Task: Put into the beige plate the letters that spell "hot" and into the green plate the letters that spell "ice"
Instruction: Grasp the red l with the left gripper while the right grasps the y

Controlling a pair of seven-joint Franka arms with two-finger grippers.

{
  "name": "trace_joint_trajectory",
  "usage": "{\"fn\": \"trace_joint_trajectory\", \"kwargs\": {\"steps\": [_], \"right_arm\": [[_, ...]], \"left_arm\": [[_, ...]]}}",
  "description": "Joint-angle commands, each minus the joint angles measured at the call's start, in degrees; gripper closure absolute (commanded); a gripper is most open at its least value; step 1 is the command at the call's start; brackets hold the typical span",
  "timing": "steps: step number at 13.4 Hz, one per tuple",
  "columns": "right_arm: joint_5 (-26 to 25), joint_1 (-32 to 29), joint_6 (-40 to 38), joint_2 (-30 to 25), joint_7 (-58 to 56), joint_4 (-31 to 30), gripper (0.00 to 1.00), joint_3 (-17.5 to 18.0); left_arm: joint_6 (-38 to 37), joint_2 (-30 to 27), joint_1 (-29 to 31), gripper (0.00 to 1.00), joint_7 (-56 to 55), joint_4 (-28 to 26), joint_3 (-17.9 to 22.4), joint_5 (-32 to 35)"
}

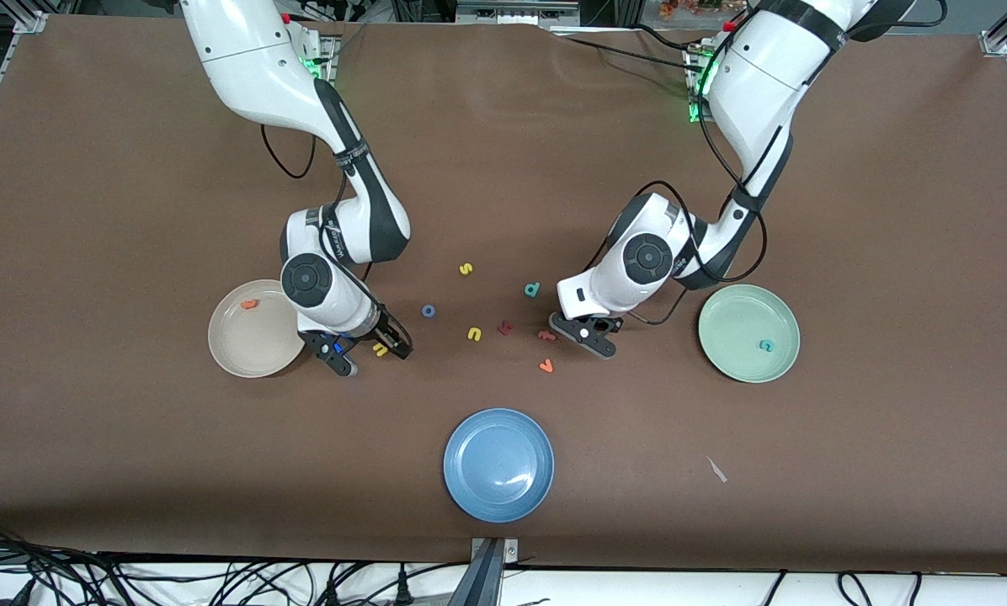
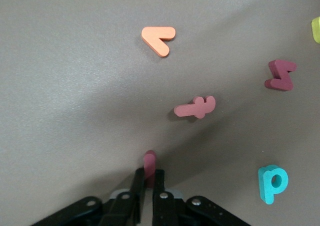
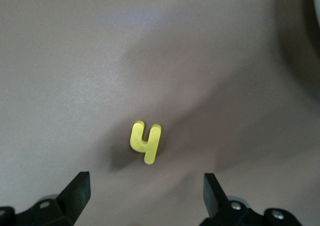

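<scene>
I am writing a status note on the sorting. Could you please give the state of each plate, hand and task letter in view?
beige plate: holds orange "t"
green plate: holds teal "c"
blue plate: nothing in it
left hand: shut on dark red "i"
right hand: open, yellow "h" on the table between its fingers
blue "o": loose on table
orange "e": loose on table

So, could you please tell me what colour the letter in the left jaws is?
Dark red i, clearest in the left wrist view.
</scene>
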Motion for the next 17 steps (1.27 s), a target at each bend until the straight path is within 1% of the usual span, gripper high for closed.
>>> {"fn": "trace_joint_trajectory", "kwargs": {"steps": [1, 3, 4, 7, 10, 11, 13, 14, 15, 17], "right_arm": [[0.23, -0.46, -1.00, 1.65, -0.22, 2.45, 0.01, -0.10], [0.14, -1.07, -1.00, 1.83, -0.31, 2.45, 0.01, -0.19], [0.14, -1.42, -1.00, 2.18, -0.40, 2.45, 0.01, -0.19], [0.32, -1.51, -1.00, 2.71, -0.40, 2.45, 0.05, -0.19], [0.32, -1.51, -0.91, 3.15, -0.40, 2.72, 0.05, -0.19], [0.23, -1.51, -0.91, 3.15, -0.40, 2.80, 0.09, -0.19], [0.23, -1.51, -0.91, 3.15, -1.18, 2.80, 0.24, -0.19], [0.23, -1.51, -1.00, 3.32, -2.23, 2.80, 0.31, -0.19], [0.23, -1.51, -0.91, 3.41, -2.59, 2.80, 0.41, -0.19], [0.23, -1.43, -1.00, 3.41, -2.60, 2.80, 0.60, -0.19]], "left_arm": [[0.43, -0.13, -0.32, 1.00, -0.30, 0.37, 0.63, -0.30], [-0.71, -1.70, 0.48, 1.00, -0.12, 0.37, 1.07, -0.30], [-2.54, -3.19, 1.09, 1.00, -0.03, 0.37, 1.51, -0.30], [-11.67, -8.11, 4.42, 1.00, 1.62, 0.46, 1.51, -0.22], [-20.63, -11.20, 11.26, 1.00, 13.19, 0.38, 1.43, -0.30], [-22.84, -11.64, 14.16, 1.00, 17.50, 0.37, 1.43, -0.30], [-24.18, -12.44, 18.66, 1.00, 22.27, -0.41, 1.60, -0.04], [-24.35, -12.35, 21.20, 1.00, 23.94, -0.59, 1.51, 1.79], [-24.27, -12.18, 22.44, 1.00, 24.48, -1.90, 1.43, 3.28], [-23.83, -11.30, 25.68, 1.00, 25.97, -4.09, 1.43, 3.48]]}}
